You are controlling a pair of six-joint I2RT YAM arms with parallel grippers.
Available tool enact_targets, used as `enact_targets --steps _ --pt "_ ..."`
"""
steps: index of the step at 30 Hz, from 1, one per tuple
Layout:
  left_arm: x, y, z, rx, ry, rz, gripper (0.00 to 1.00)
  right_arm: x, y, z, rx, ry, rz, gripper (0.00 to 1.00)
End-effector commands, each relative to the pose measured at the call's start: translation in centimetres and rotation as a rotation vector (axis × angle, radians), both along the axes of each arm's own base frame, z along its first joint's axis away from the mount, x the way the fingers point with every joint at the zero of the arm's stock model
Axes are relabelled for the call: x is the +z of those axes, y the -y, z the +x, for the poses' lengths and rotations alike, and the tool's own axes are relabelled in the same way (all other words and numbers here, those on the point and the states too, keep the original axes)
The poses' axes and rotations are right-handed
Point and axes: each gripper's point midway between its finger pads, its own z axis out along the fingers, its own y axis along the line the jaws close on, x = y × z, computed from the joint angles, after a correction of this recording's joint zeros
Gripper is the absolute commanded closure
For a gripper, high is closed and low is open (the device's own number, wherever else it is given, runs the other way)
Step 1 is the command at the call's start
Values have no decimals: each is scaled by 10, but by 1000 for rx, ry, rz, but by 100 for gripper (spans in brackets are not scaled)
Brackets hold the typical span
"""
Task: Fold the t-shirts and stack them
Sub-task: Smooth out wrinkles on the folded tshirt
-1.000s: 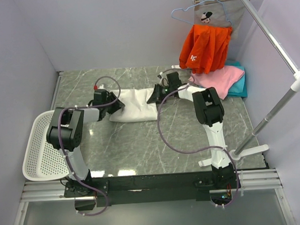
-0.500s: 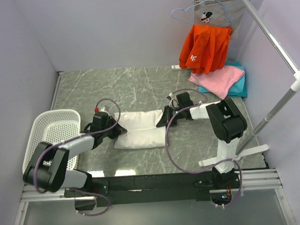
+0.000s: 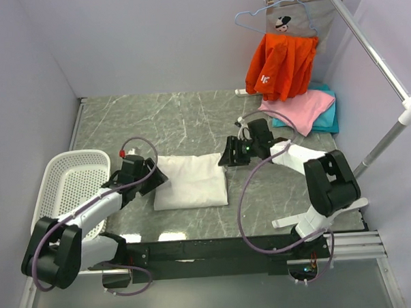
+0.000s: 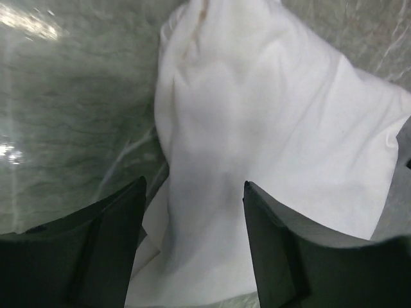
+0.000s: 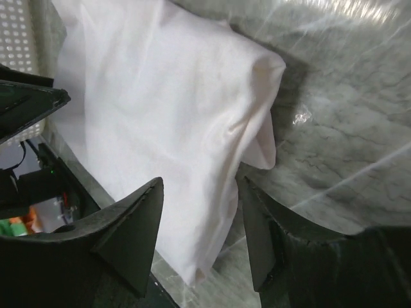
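My left gripper (image 4: 192, 186) stands spread, the folded white shirt (image 3: 193, 180) lying between its fingers and beyond. My right gripper (image 5: 200, 184) is spread too, the shirt's edge between its tips.

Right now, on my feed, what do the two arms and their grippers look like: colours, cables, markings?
The left arm and right arm match: white links, black joints, a purple-grey cable looping off each. A small red part sits by the left wrist. The left gripper and right gripper have dark wedge-shaped fingers.

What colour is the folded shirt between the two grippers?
White. The shirt shows no print as it lies; clearest in the top view.
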Motion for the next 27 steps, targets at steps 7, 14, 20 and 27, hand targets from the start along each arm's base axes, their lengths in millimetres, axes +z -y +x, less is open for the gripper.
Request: enact_targets --steps 7,14,20,27 --pt "88 -15 49 93 238 63 31 66 -20 21 41 162 46 39" --pt "83 28 66 -54 252 -71 33 47 -61 21 121 107 111 38" --pt "46 28 64 -76 237 -55 33 4 -60 34 80 53 48 38" --pt "18 8 83 -15 246 43 32 -27 -43 42 59 65 -87 38"
